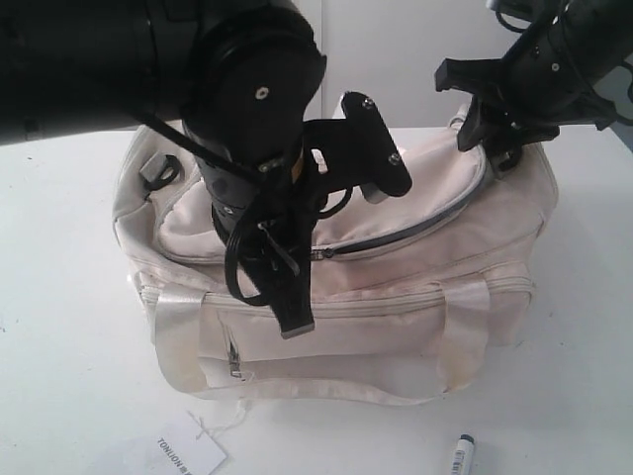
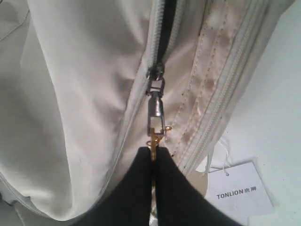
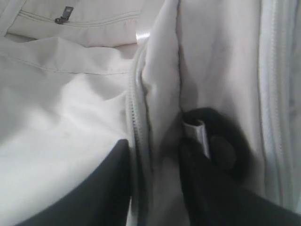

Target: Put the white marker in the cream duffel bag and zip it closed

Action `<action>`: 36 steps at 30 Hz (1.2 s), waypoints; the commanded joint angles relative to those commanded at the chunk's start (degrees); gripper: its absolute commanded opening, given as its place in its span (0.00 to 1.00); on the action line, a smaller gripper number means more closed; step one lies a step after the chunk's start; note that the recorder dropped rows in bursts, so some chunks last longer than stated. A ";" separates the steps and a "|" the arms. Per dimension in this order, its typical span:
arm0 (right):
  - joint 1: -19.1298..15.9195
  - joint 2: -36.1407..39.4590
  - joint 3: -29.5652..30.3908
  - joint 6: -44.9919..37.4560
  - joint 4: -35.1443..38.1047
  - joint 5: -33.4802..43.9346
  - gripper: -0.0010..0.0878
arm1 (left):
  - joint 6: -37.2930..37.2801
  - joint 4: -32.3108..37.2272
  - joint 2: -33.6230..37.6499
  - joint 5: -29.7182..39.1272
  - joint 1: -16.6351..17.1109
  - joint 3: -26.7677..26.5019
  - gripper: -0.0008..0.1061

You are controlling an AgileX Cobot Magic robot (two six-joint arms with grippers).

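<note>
The cream duffel bag [image 1: 396,287] sits mid-table, and its curved top zipper [image 1: 406,230] shows a dark slit open from the slider toward the right end. My left gripper [image 2: 154,151] is shut on the gold zipper pull [image 2: 154,137], which hangs from the slider [image 2: 156,74]; in the exterior view this gripper [image 1: 295,315] hangs over the bag's front. My right gripper [image 3: 154,143] is at the bag's far right end [image 1: 499,148], its fingers open around a fold of cream fabric [image 3: 160,94] beside the zipper seam. The white marker [image 1: 462,453] lies on the table in front of the bag, to the right.
A white paper tag [image 1: 183,455] printed TONLION [image 2: 237,190] lies on the table at the front left, tied to the bag by a string. The shiny handle strap [image 1: 326,391] droops over the bag's front. The left arm's bulk [image 1: 247,109] covers the bag's upper left.
</note>
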 joint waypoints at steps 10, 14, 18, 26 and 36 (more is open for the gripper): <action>0.35 -7.30 0.32 6.75 0.86 9.31 0.58 | 0.00 -0.10 0.00 -1.09 0.00 0.00 0.01; 1.69 -8.03 2.53 7.62 2.66 9.05 0.66 | 0.00 -0.13 0.00 -2.00 0.00 0.00 0.01; 3.57 -8.15 5.79 8.58 4.15 6.74 0.66 | 0.00 -0.26 0.00 -2.82 0.00 0.00 0.01; 5.12 -8.15 9.69 12.85 4.03 3.06 0.66 | 0.00 -0.26 0.00 -2.82 0.00 0.00 0.01; 5.12 -8.15 14.75 13.13 5.27 -1.98 0.66 | 0.00 -0.60 0.00 -3.19 0.00 0.00 0.01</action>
